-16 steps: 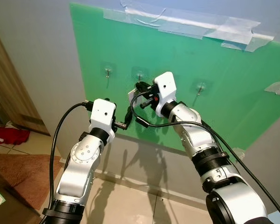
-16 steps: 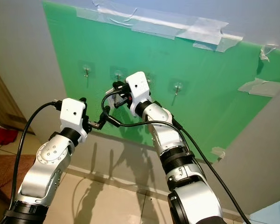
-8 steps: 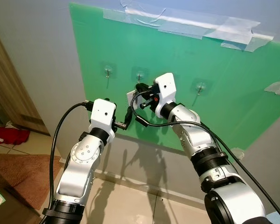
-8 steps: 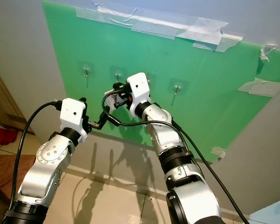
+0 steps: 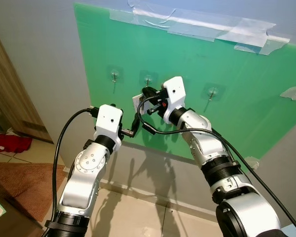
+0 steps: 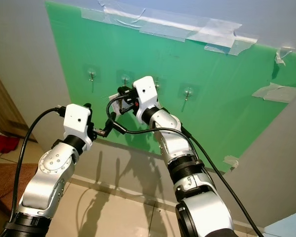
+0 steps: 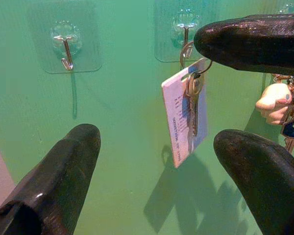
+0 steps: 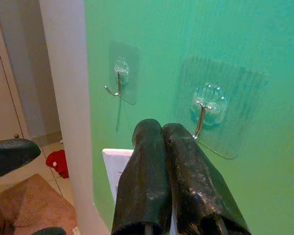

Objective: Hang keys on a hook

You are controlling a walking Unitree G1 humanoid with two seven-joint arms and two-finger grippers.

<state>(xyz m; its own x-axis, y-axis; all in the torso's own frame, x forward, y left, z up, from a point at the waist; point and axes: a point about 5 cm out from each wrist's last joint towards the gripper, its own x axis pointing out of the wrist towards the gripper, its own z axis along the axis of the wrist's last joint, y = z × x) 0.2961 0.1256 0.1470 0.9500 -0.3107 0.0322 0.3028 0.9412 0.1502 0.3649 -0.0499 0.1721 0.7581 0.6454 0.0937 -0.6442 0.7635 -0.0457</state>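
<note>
Unmoved since a second ago, the right gripper (image 8: 161, 142) stays pinched on the keys (image 7: 192, 98), their ring touching the hook (image 7: 185, 36); seating and release remain. Left gripper (image 7: 157, 161) waits below, spread wide.

Glossy clear plastic hook (image 7: 185, 29), metal keys (image 7: 192, 93).

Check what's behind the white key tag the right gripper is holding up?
Behind the white key tag is the green board, with the tag's shadow on it. An adhesive hook sits just above, by the key ring. The right gripper pinches the ring. Board directly behind the tag is covered.
</note>
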